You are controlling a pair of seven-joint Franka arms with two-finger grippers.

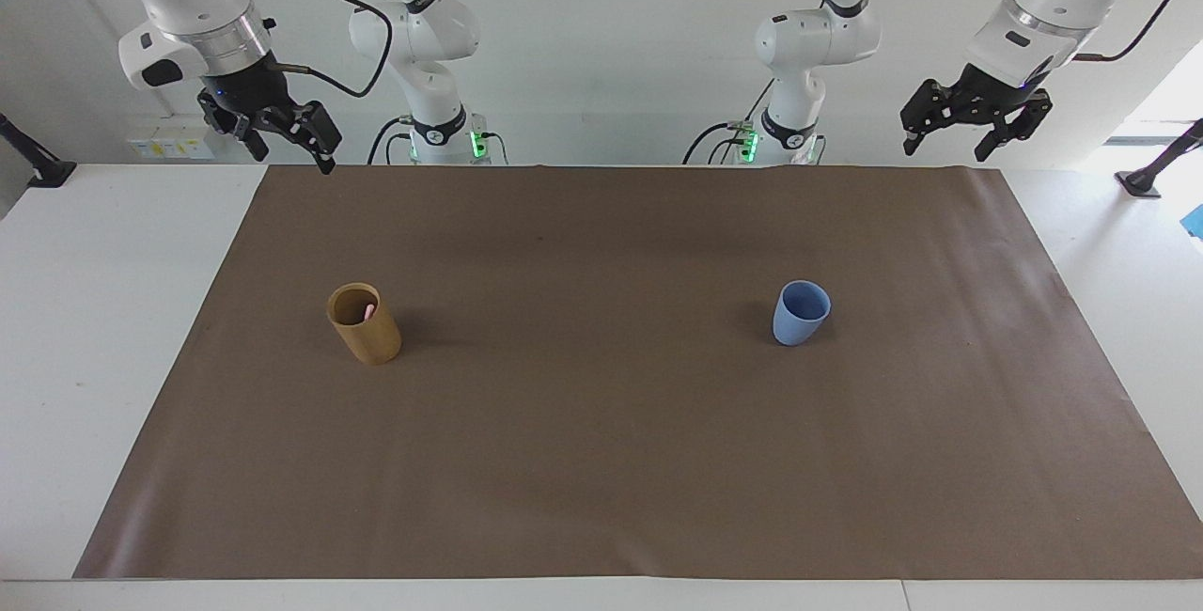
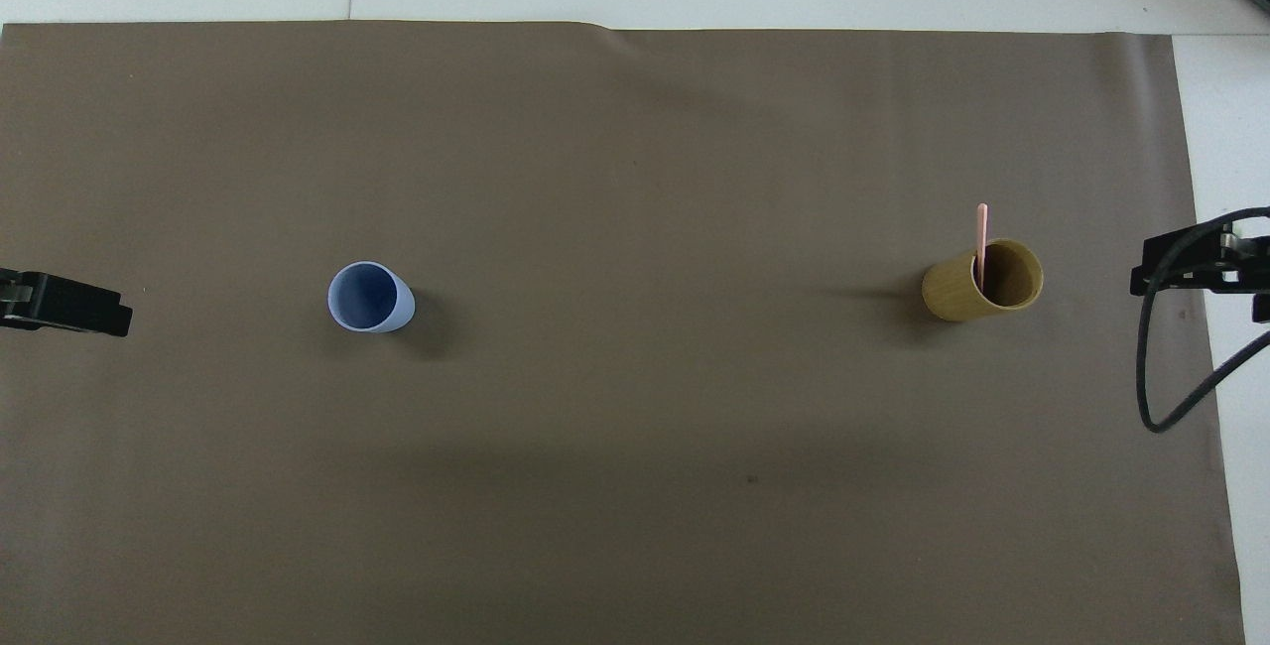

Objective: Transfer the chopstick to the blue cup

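Below our right gripper [image 1: 289, 143], toward its end of the mat [image 1: 601, 461], the chopstick [image 2: 981, 243] stands in the wooden cup [image 1: 365, 324]; the blue cup [image 1: 801, 313] sits upright toward our left gripper [image 1: 949, 137]. We hold both grippers raised at the table's edge, jaws wide, carrying nothing

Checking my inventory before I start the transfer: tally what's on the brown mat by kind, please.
Cups: 1, the blue cup, empty, toward the left arm's end.
Wooden cylinders: 1, the tan holder, toward the right arm's end.
Chopsticks: 1, the pink chopstick, standing in the holder.
Total: 3
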